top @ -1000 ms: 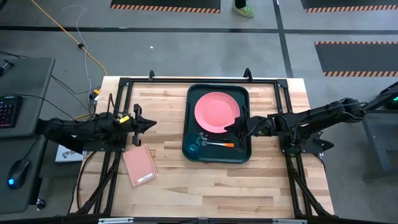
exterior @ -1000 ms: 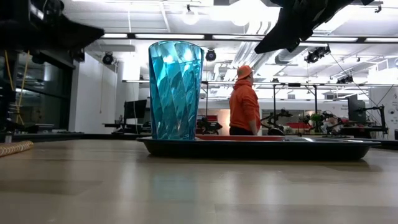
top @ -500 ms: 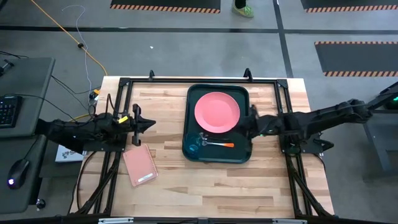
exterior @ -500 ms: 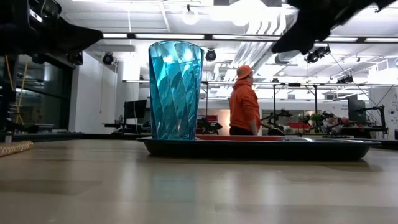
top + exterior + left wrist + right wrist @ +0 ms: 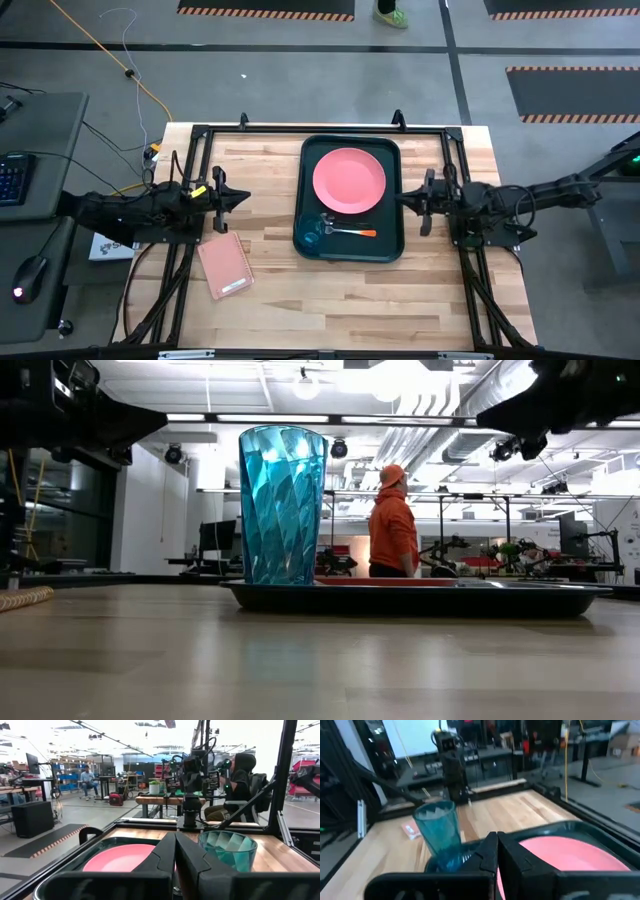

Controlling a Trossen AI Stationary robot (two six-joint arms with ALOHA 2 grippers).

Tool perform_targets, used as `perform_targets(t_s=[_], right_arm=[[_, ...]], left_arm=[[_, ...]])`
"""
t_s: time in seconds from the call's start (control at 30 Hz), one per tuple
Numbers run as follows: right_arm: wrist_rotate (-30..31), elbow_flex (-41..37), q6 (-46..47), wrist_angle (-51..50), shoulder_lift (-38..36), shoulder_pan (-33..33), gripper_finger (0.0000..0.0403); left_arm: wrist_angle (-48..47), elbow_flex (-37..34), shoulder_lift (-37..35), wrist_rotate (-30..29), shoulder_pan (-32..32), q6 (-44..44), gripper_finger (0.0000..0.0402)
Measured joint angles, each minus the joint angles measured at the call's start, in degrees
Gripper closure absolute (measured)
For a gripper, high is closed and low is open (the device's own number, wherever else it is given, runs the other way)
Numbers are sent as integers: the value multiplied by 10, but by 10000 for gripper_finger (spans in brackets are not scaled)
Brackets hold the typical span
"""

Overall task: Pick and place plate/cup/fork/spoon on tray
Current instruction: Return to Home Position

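Observation:
The dark tray (image 5: 392,160) lies at the table's middle. On it rest the salmon-pink plate (image 5: 349,180) at the far end, the teal cup (image 5: 312,238) upright at the near left corner, and the orange-handled fork (image 5: 358,232) beside the cup. The cup also shows in the low view (image 5: 283,505). The dark-handled spoon lies just beyond the fork. My right gripper (image 5: 403,197) is shut and empty, just past the tray's right rim. My left gripper (image 5: 246,199) is shut and empty, left of the tray.
A pink notebook (image 5: 225,266) lies on the table near the left front. Black frame rails (image 5: 320,129) run along the table's edges. A person in an orange hoodie (image 5: 392,525) stands in the room beyond the table. Bare wood lies in front of the tray.
My right gripper has drawn back from over the tray's right part, near the fork and plate, toward the table's right edge, and now stands outside the tray's rim. The plate, cup and fork have stayed where they were.

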Motion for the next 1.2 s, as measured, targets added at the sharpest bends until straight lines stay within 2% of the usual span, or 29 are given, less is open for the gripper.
perform_targets(t_s=[0.2,0.37,0.63,0.97,1.2], right_arm=[[-10,-64,-28,90,-19,0,402],[-8,-61,-35,42,-52,-8,402],[-21,-41,-25,-52,-147,-31,402],[-17,-122,-18,3,-190,-30,402],[-24,-153,-8,0,-208,-30,402]], left_arm=[[0,0,0,0,0,0,399],[0,0,0,0,0,0,398],[0,0,0,0,0,0,398],[0,0,0,0,0,0,398],[0,0,0,0,0,0,398]])
